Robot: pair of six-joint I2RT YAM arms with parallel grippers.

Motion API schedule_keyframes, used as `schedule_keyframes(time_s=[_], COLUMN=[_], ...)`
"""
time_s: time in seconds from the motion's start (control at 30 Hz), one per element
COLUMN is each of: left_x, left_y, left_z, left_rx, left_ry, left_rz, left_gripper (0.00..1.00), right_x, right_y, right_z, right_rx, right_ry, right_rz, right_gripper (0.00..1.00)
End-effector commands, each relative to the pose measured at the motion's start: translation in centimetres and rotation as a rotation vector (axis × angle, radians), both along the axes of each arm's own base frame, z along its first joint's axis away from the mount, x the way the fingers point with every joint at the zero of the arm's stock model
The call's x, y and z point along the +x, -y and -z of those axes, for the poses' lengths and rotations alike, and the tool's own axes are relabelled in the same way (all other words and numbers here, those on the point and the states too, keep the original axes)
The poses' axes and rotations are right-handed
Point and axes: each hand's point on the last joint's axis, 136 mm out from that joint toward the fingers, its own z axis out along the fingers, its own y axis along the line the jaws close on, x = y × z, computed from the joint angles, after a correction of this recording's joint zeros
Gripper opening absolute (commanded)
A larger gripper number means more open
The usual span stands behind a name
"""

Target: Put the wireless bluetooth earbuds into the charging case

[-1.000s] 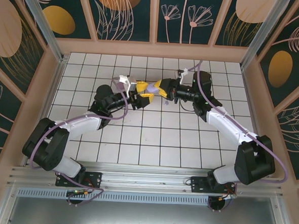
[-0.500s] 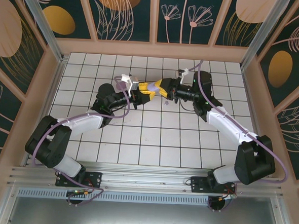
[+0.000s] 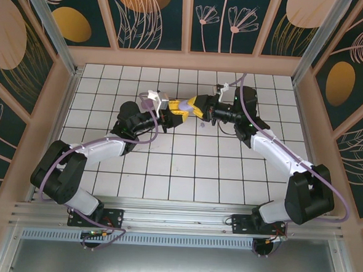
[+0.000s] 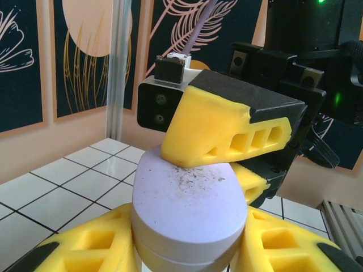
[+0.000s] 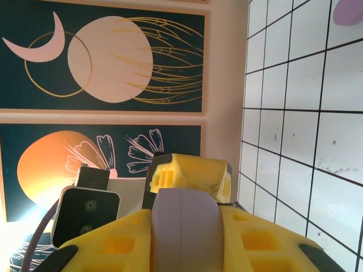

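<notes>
Left claw [image 4: 184,249] and right claw [image 5: 184,238] both clamped on lilac charging case [image 4: 184,198], mid-air. Likely light, rigid, slick shell (dusty lid); grip flat faces.

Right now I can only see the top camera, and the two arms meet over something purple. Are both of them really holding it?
Observer: Yes. In the left wrist view the charging case sits between the yellow fingers of the left gripper, touching both.
Operator: And the other arm?
Observer: The right gripper pinches the case's far end, one finger on its top and one below.
Operator: Is the case clean?
Observer: Not quite. Its flat lilac top has dark specks close to that upper finger.
</notes>
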Motion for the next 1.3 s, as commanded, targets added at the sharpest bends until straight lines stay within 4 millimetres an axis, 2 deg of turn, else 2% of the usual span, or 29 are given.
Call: schedule_keyframes(time_s=[0.0,0.1,0.2,0.23,0.37,0.47,0.63,0.77,1.0,1.27], left_x=[-0.6,-0.6,-0.7,-0.7,-1.9,-3.0,-4.5,-5.5,-6.4,-6.5], left_y=[0.2,0.2,0.0,0.0,-0.5,-0.9,-1.6,-2.2,-2.6,-2.5], left_z=[-1.5,-1.3,-1.4,-1.4,-1.6,-1.9,-2.2,-2.4,-2.9,-2.9], left_rx=[-0.015,-0.006,0.011,0.026,0.071,0.094,0.170,0.192,0.201,0.203], left_ry=[0.039,0.036,0.044,0.047,0.063,0.046,0.038,0.053,0.046,0.038], left_rz=[0.021,0.019,0.007,0.003,0.049,0.125,0.198,0.216,0.245,0.259], left_gripper=[0.31,0.24,0.19,0.18,0.15,0.14,0.13,0.13,0.11,0.10], right_x=[-1.0,-1.0,-0.5,-0.3,0.0,-1.4,-4.5,-6.9,-7.3,-8.2], right_y=[-0.1,0.0,1.1,2.0,5.7,6.6,4.7,2.6,0.5,-1.2], right_z=[-1.6,-1.7,-2.2,-2.7,-5.4,-7.1,-6.8,-6.0,-3.4,-2.9], right_rx=[0.032,0.030,0.011,-0.007,-0.121,-0.239,-0.385,-0.399,-0.504,-0.461], right_ry=[0.050,0.058,0.115,0.158,0.418,0.654,0.916,1.071,1.156,1.153], right_rz=[-0.019,-0.015,0.023,0.060,0.194,0.179,-0.029,-0.209,-0.321,-0.427], right_gripper=[0.16,0.23,0.50,0.55,0.63,0.66,0.69,0.71,0.73,0.72])
